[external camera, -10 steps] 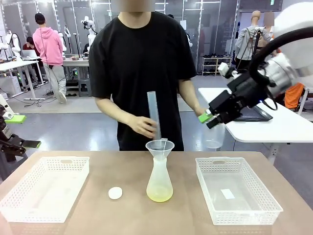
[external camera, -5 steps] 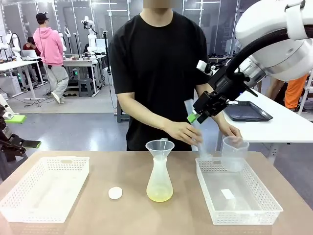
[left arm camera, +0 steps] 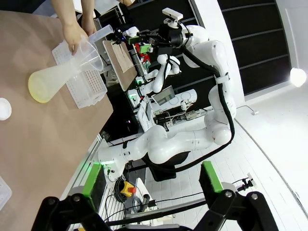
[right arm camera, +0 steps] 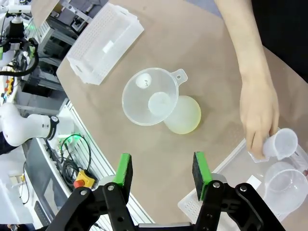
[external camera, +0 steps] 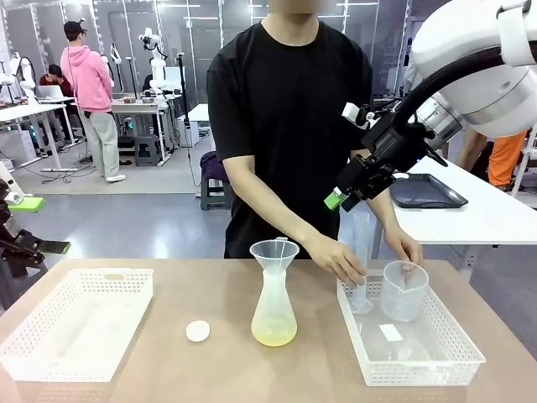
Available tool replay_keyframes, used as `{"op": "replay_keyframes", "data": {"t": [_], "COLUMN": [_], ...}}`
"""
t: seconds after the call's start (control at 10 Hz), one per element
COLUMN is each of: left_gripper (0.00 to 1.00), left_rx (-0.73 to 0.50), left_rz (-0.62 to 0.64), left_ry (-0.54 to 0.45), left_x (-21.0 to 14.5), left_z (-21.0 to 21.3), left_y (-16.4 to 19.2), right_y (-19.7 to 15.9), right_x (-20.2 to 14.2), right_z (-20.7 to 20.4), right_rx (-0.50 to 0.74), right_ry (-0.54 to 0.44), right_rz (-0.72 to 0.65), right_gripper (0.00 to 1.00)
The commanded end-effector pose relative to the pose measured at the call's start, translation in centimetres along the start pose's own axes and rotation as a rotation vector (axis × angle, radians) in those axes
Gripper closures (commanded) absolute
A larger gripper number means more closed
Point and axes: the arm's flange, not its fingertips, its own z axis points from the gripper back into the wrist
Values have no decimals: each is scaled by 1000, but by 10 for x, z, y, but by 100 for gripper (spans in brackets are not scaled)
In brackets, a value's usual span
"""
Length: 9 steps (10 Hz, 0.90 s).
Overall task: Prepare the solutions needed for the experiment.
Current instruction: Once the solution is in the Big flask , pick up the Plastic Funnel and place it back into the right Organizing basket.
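Right gripper (right arm camera: 161,172) hangs high over the table, jaws partly apart, gripping nothing; left gripper (left arm camera: 151,179) gapes wide, empty; the solutions (external camera: 273,337) lie shallow in the flask (external camera: 273,304) mid-table, under a funnel (external camera: 274,252).

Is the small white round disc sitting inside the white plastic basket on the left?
No, the small white round disc lies on the brown table, between that white plastic basket and the translucent cone-shaped flask.

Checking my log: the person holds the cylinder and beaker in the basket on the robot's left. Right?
No. The front view shows the person holding the cylinder and beaker in the basket on the robot's right, not its left.
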Motion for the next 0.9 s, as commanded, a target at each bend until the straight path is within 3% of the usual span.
{"op": "replay_keyframes", "data": {"t": [0.0,0.3,0.8], "left_gripper": [0,0,0], "left_rx": [-7,-7,-7], "left_rz": [-4,-4,-4], "left_ry": [8,8,8], "left_x": [0,0,0], "left_z": [0,0,0], "left_y": [-2,-2,-2], "right_y": [0,7,13], "right_x": [12,60,99], "right_z": [-7,-38,-91], "right_rx": [-16,-81,-86], "right_ry": [41,183,339], "right_rz": [12,57,65], "right_gripper": [36,36,36]}}
